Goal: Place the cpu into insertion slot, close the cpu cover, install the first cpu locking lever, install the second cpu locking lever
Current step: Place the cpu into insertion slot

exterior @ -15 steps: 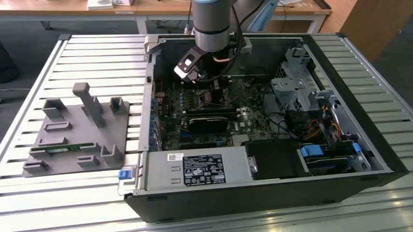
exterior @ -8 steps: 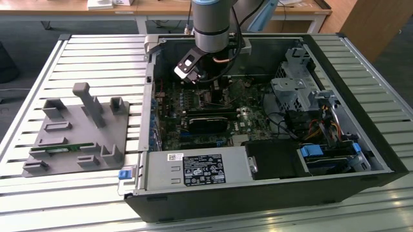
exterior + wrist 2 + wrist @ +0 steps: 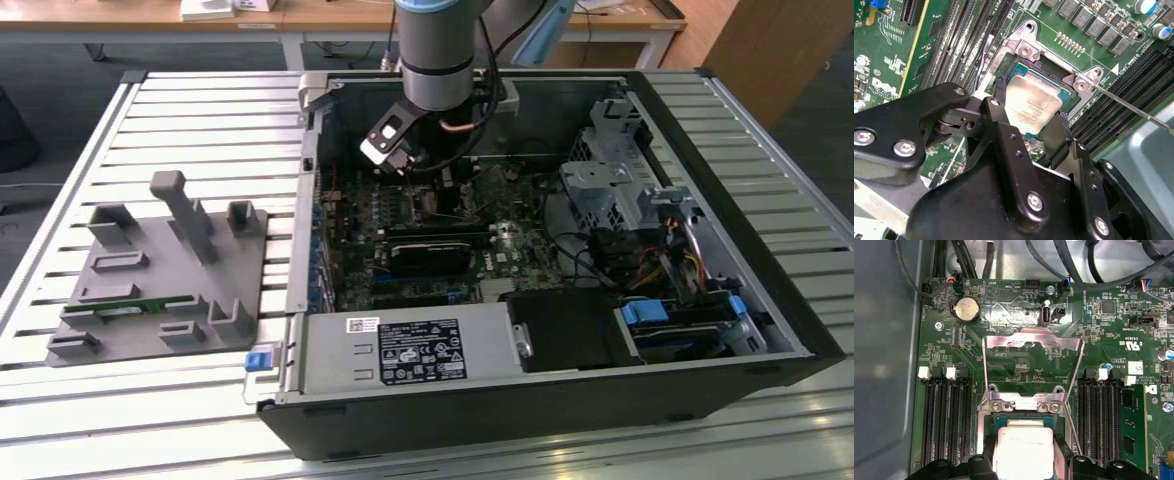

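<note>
While the arm is reaching down into the open computer case, the gripper is hanging over the far part of the motherboard, towards the exterior view's left, close to the case's far wall. In the second wrist view the two black fingers are standing narrow, pressing on opposite edges of the cpu and holding it. The chip is lying level within the silvery rim of the insertion slot; I cannot tell whether it is fully seated or just above the contacts.

In the first wrist view the cpu cover is lying swung back from the slot's hinge edge, its window showing bare green board. A thin wire locking lever is slanting away from one corner of the socket frame, unlatched. Long black memory slots are crowding the socket on two sides, just beside the fingers, leaving little side room.

In the exterior view a black block is sitting near the gripper on its near side, and the drive cage is standing well apart to the exterior view's right. A grey fixture is resting on the slatted table, outside the case on the exterior view's left.
</note>
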